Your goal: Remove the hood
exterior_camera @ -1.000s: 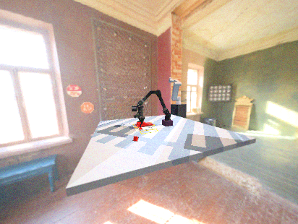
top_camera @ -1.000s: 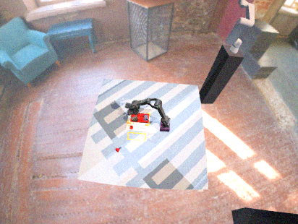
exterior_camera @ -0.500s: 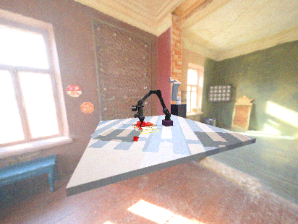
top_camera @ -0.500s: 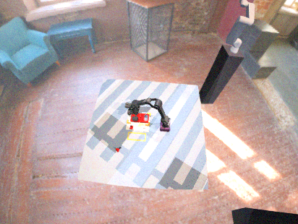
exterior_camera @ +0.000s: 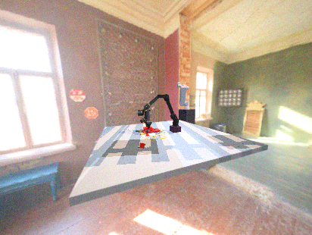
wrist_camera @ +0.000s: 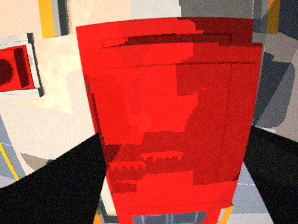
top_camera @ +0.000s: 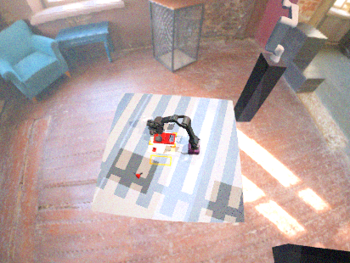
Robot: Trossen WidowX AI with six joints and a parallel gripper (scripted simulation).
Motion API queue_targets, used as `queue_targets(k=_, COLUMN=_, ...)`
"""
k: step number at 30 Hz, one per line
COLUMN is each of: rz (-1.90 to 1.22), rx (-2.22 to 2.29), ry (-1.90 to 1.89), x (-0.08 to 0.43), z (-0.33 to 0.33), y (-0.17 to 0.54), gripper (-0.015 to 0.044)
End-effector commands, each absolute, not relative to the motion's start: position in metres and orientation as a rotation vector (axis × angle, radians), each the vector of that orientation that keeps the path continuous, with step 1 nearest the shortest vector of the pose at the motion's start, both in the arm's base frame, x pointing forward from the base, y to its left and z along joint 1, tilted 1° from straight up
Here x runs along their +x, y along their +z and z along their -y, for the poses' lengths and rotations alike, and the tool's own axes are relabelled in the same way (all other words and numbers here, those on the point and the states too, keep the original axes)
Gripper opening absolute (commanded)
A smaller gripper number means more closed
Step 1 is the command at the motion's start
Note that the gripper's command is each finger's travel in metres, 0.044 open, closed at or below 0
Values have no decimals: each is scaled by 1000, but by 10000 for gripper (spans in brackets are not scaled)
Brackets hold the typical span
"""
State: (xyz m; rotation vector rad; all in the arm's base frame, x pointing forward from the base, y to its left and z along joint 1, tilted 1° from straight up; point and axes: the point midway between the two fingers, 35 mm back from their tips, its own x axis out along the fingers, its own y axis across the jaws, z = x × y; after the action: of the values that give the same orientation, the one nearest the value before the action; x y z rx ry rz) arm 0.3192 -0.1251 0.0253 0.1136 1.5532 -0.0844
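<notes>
We see jaws clamped on the red hood atop the toy car, yellow marked area just beside on striped tabletop, small red piece apart.

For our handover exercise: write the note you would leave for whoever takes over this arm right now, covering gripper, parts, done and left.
Gripper: shut on the red hood, down at the toy car.
Marked area: yellow outline on the table, just in front of the car, nothing placed in it.
Small red piece lies apart, further forward.
Done: hood gripped.
Left: lift the hood off, set it inside the outline, open and back off.
</notes>
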Motion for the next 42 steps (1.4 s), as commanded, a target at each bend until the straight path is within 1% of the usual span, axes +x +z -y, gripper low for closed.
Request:
queue_targets(k=1, rz=-1539, rx=109, ry=-87, x=321, z=126, y=33, gripper=0)
queue_targets(k=15, rz=-1539, rx=109, ry=-87, x=321, z=126, y=42, gripper=0)
queue_targets(k=26, rz=-1539, rx=109, ry=-87, x=320, z=126, y=81, gripper=0)
queue_targets(k=30, rz=-1539, rx=109, ry=-87, x=320, z=126, y=83, gripper=0)
queue_targets(k=31, rz=-1551, rx=115, ry=-87, x=319, z=125, y=74, gripper=0)
queue_targets(k=42, rz=-1549, rx=115, ry=-86, x=329, z=90, y=76, gripper=0)
